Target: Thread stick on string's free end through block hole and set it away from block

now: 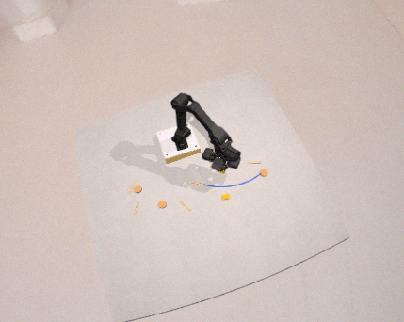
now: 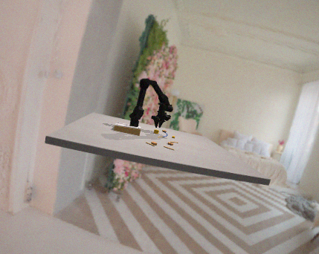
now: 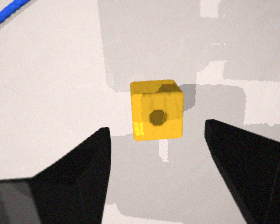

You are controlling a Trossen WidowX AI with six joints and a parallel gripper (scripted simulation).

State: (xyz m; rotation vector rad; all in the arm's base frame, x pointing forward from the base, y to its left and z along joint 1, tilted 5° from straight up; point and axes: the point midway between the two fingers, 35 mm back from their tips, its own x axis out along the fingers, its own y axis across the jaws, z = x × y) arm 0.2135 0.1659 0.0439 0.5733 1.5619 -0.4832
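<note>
The yellow block [image 1: 222,171] [image 2: 156,131] [image 3: 157,106] stands on the table; its dark round hole shows in the wrist view. My gripper [image 2: 158,126] [image 3: 157,131] is partly open and empty, above the block. In the wrist view the block shows between the fingertips, with gaps on both sides. The stick [image 1: 196,183] on the string's free end lies on the table. The blue string [image 1: 229,186] [image 2: 166,135] [image 3: 8,12] curves past the block to the round orange button [image 1: 264,172]. In the top view the arm hides part of the block.
A small yellow piece [image 1: 226,197] [image 2: 173,137] lies beyond the string. Loose sticks [image 1: 254,163] [image 1: 185,205] [image 1: 137,208] [image 1: 132,187] and two orange buttons [image 1: 137,189] [image 1: 162,204] lie around. The arm's base plate [image 1: 192,142] stands behind the block.
</note>
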